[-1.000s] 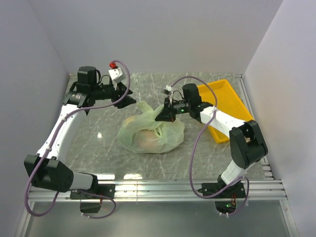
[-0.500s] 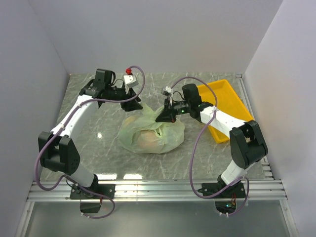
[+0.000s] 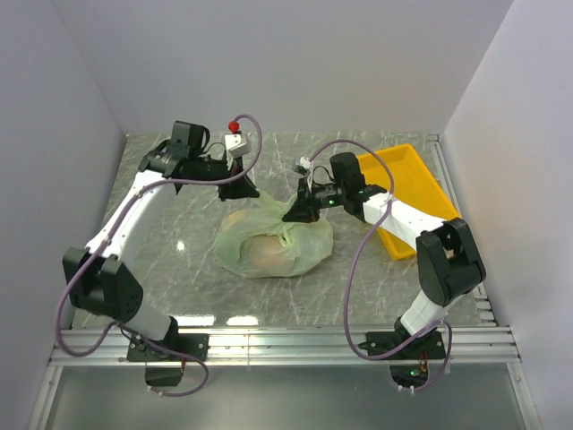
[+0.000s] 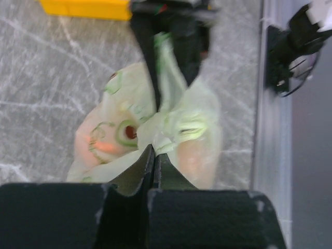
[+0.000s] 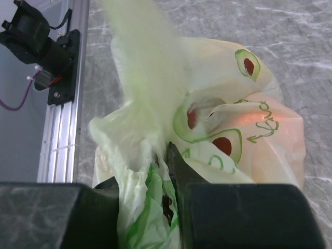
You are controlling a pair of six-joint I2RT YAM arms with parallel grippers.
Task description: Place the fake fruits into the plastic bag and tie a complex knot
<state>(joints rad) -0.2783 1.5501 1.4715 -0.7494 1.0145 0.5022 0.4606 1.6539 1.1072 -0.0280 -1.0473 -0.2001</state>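
Now 2 pincers pinch the plastic bag point(image 3: 315, 238): left pincer point(image 3: 246, 191) at its 11 o'clock, right pincer point(image 3: 294, 213) at 1 o'clock.

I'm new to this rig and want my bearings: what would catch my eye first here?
A translucent pale-green plastic bag, bulging with orange shapes showing through, sits midway on the grey marbled table. Both arms meet at its top: the left gripper pinches the film, the right gripper has bunched plastic between its fingers. A yellow rectangular tray lies far right.
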